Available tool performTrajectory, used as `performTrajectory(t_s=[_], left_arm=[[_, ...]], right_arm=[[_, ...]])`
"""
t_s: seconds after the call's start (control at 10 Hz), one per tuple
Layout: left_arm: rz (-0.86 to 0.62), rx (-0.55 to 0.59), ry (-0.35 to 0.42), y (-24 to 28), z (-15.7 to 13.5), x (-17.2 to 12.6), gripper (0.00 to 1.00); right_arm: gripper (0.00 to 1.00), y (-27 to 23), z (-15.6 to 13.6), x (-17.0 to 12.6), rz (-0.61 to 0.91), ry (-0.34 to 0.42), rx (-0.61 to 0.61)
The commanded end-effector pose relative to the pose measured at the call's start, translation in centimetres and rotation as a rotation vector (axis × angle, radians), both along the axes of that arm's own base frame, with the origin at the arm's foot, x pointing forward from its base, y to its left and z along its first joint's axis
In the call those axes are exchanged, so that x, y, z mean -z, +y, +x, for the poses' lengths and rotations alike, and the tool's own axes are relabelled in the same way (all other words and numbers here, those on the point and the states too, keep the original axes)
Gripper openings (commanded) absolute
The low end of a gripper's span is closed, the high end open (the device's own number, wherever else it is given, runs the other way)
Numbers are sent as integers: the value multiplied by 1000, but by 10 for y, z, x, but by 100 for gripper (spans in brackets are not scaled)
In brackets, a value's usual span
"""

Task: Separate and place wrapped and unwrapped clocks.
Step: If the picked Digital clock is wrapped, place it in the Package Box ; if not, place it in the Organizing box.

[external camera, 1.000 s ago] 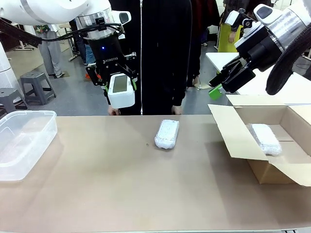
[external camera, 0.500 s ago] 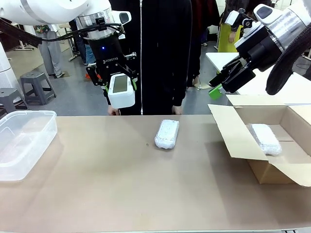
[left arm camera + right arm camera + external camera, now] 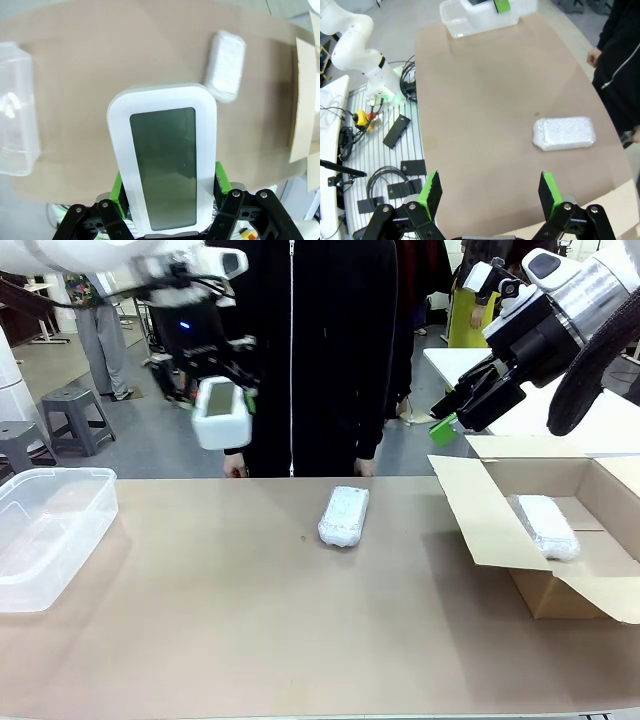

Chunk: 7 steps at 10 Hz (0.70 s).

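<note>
Over open tabletop (image 3: 250,620) between tub (image 3: 95,510) and wrapped clock (image 3: 344,516), left gripper (image 3: 222,405) clamps bare clock (image 3: 221,422); right gripper (image 3: 490,189) agape.

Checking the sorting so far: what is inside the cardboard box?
One white bubble-wrap bundle lies inside the cardboard box. What the wrap covers cannot be seen, and the box's right part runs out of the picture.
</note>
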State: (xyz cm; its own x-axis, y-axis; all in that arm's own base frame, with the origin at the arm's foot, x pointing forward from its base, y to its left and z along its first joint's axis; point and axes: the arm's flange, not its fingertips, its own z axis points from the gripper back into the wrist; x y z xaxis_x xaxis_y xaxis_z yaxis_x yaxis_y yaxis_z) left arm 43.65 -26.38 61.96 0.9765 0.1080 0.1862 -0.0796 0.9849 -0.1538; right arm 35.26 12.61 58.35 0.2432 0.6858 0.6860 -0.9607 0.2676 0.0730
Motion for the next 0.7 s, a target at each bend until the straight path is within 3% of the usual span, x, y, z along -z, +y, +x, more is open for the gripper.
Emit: performTrajectory(t_s=[0.0,0.2,0.3,0.4,0.5,0.6], left_arm=[[57,3,-7,84,-2,-22,79],[134,-94,-56,157,16,-28,79],[158,-48,-72,191,24,-21,79],[149,-9,-2,223,34,-2,79],[110,54,28,250,39,18,79],[168,96,26,278,42,39,79]], right_arm=[[100,0,1,0,2,-4,-20],[100,0,1,0,2,-4,-20],[100,0,1,0,2,-4,-20],[100,0,1,0,2,-4,-20],[100,0,1,0,2,-4,-20],[100,0,1,0,2,-4,-20]])
